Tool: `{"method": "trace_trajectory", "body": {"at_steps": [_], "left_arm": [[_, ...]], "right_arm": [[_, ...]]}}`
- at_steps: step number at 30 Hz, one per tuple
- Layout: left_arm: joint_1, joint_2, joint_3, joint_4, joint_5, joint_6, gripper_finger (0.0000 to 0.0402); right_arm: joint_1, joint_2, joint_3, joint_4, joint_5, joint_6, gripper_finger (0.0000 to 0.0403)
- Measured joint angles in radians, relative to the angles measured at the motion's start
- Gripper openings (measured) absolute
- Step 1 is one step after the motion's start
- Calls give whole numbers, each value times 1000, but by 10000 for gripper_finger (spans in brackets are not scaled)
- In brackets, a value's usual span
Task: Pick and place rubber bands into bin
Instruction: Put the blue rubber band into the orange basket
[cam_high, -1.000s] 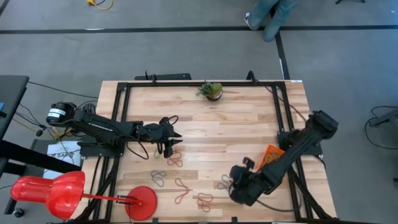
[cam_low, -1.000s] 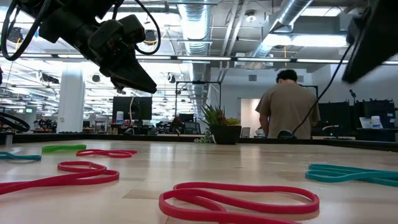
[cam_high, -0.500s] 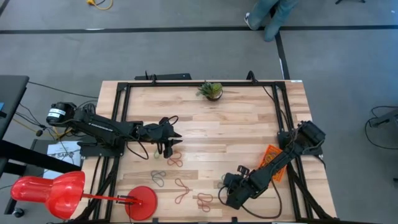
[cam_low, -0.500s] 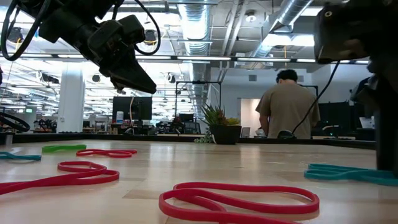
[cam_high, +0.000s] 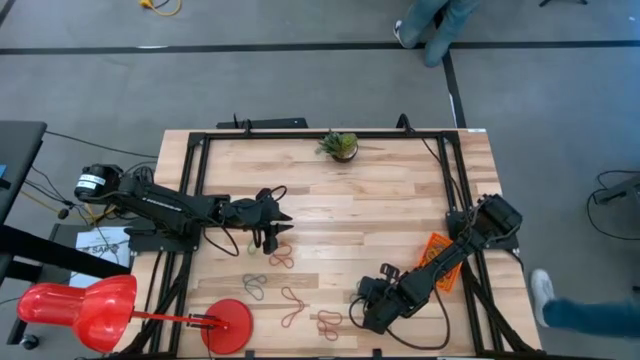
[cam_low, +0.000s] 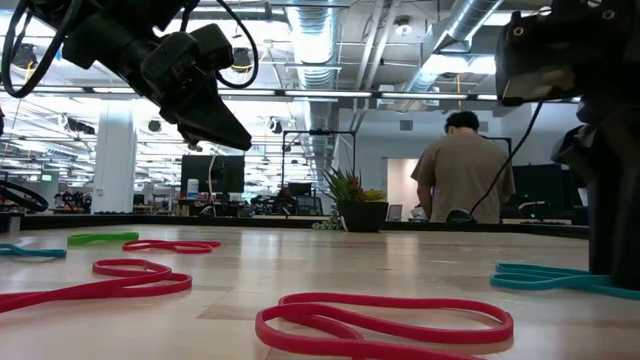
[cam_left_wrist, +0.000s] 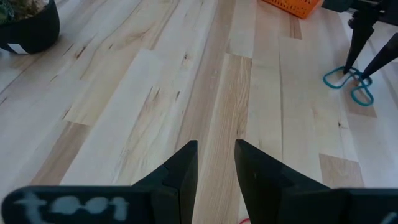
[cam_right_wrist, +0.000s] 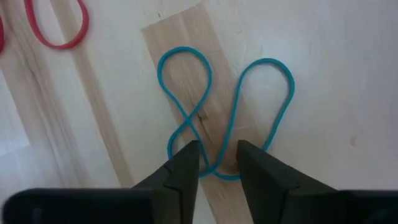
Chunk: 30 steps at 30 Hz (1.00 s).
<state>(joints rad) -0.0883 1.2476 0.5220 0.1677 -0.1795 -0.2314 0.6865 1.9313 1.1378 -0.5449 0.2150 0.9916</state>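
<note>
Here the table (cam_high: 380, 200) carries the left gripper (cam_high: 283, 216), hovering left of centre, jaws narrowly apart and empty. The right gripper (cam_right_wrist: 216, 163) stands near the front right, jaws narrow, straddling a teal band (cam_right_wrist: 227, 115). The bin (cam_high: 434, 250) lies right; red bands (cam_low: 385, 322) lie in front.

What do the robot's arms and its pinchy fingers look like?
Both arms are dark and jointed, with looping black cables. The left gripper and right gripper each have two flat, black, tapering fingers. The left wrist carries a blurry white marking.
</note>
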Motion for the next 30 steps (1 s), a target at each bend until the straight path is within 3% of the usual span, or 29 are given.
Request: {"method": "trace_trajectory", "body": {"at_steps": [6,8,13,16,19,22,27,30], "left_arm": [[0,0,0,1,0,0,96],[0,0,0,4,0,0,96],[0,0,0,3,0,1,96],[0,0,0,3,-1,1,96],[0,0,0,3,-2,1,96],[0,0,0,3,-2,1,96],[0,0,0,1,-3,20,96],[0,0,0,7,-5,59,96]], "right_arm": [[-2,-13,11,-9,-5,-58,14],[-6,-28,32,-56,-17,-94,9],[-22,-117,127,-328,-8,-97,5],[-16,-169,178,-555,49,-47,5],[10,-235,194,-824,93,101,3],[57,-282,175,-1029,100,350,3],[165,-377,34,-975,80,652,1],[226,-368,-32,-1012,-73,838,1]]}}
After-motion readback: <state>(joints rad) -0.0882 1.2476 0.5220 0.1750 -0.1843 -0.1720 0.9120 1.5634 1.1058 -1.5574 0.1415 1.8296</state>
